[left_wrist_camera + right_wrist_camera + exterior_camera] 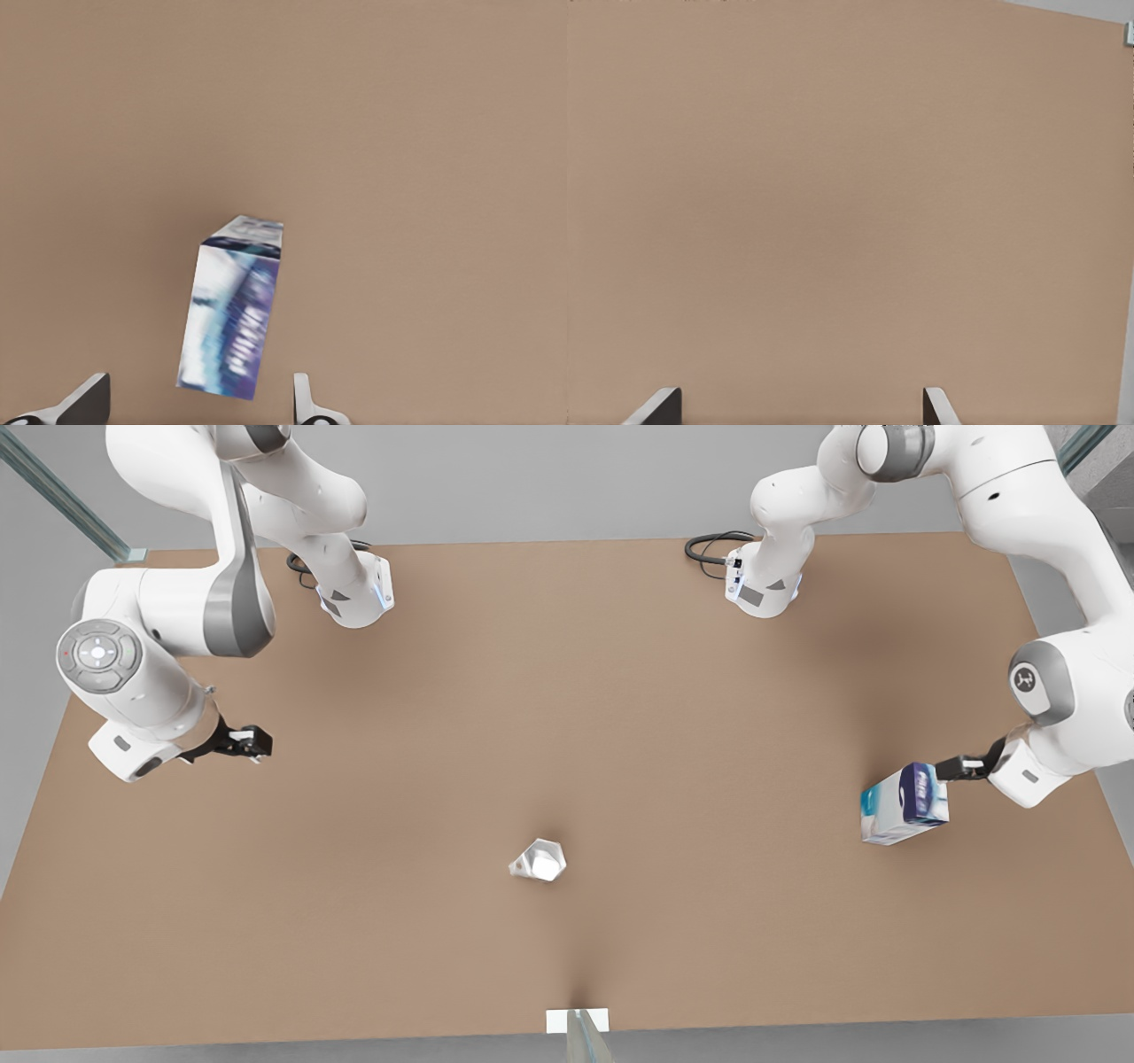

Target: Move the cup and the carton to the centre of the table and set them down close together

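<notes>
Silvery and faceted, the cup [539,860] sits near the middle of the light-brown bench [567,691], toward its near edge in the front view. The carton [904,803] is well apart from it, out at the front view's right, with white, blue and navy faces showing.

The left hand [955,767] is right beside the carton's upper corner; in its wrist view both fingertips [306,400] stand wide apart with the carton [232,305] just ahead of them, so it is released and grasping nothing. The right hand [251,741] waits at the front view's left over bare bench, fingers [935,405] spread and empty.

The step in hand looks like the carton pickup. To do it well, I would say the left hand should square itself to the box, which sits skewed between the fingers, bring both pads over opposite long faces, and close evenly so the carton does not twist before it goes toward the cup.
</notes>
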Controlling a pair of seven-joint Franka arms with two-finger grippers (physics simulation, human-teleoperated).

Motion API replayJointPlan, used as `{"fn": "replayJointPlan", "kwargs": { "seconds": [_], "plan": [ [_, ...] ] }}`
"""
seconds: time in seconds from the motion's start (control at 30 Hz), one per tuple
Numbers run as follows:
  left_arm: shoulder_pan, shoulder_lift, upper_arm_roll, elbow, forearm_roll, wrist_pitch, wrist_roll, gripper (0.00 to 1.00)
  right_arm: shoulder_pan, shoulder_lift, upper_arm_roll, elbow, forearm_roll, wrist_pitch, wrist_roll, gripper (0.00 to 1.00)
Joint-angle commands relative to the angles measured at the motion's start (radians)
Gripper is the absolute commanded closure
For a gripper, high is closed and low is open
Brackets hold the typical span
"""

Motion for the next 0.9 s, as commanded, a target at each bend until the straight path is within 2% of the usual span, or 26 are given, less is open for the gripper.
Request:
{"fn": "replayJointPlan", "kwargs": {
  "seconds": [0.0,0.13,0.43,0.87],
  "plan": [
    [0.002,0.004,-0.001,0.001,0.004,0.002,0.004,0.01,0.0,0.0,0.0,0.0,0.0,0.0,0.0,0.0],
    [0.027,0.045,0.0,-0.007,0.038,0.065,0.073,0.01,0.0,0.002,0.0,-0.002,0.0,0.0,0.0,0.0],
    [0.017,0.042,-0.003,-0.048,0.004,0.064,0.046,0.01,0.0,0.006,0.0,-0.002,0.001,0.002,0.0,0.0],
    [-0.001,0.125,-0.003,-0.131,0.063,0.094,0.083,0.01,0.004,0.011,0.0,-0.002,0.001,0.003,0.002,0.0]
  ]
}}
